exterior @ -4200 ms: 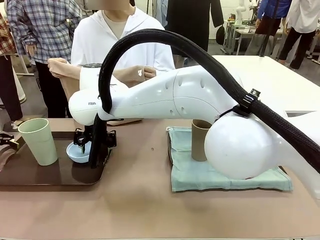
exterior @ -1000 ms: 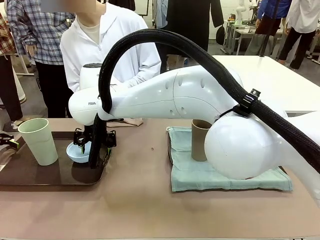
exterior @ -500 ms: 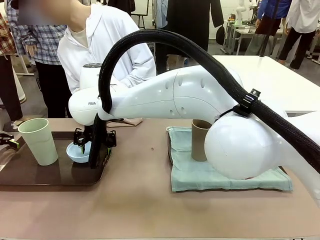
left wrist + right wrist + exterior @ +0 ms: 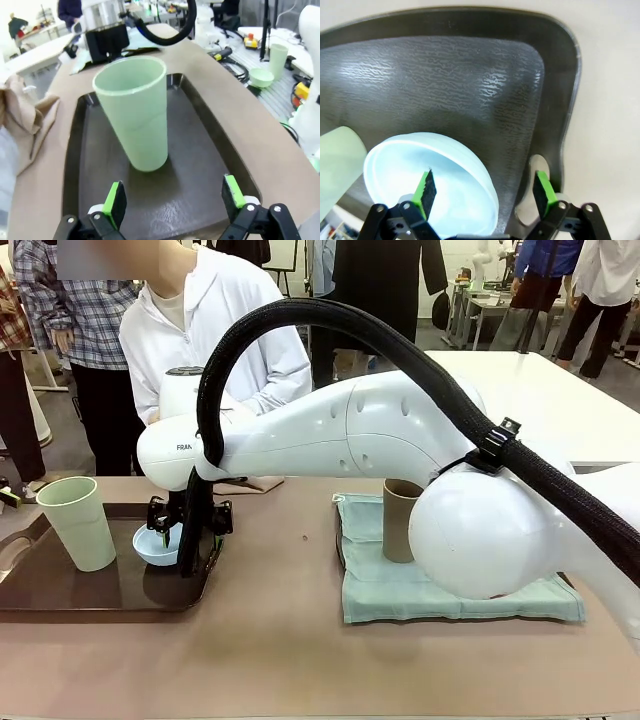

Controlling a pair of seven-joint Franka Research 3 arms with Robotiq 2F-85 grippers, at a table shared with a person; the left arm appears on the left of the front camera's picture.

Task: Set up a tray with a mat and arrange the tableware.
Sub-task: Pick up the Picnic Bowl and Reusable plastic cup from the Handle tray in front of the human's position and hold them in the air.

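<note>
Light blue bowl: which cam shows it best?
Right wrist view: the light blue bowl sits close, seen from above, rim and inside clear, on the tray, with the open right gripper straddling its rim. Front view shows it small, partly behind that gripper. Left wrist view faces the pale green cup instead.

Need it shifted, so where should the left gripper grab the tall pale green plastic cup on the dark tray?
Probably sideways across its middle, from where the open left gripper faces it: the tall pale green plastic cup stands upright, handleless, widening upward.

Tan cup part hidden by R arm; tray cropped left.
</note>
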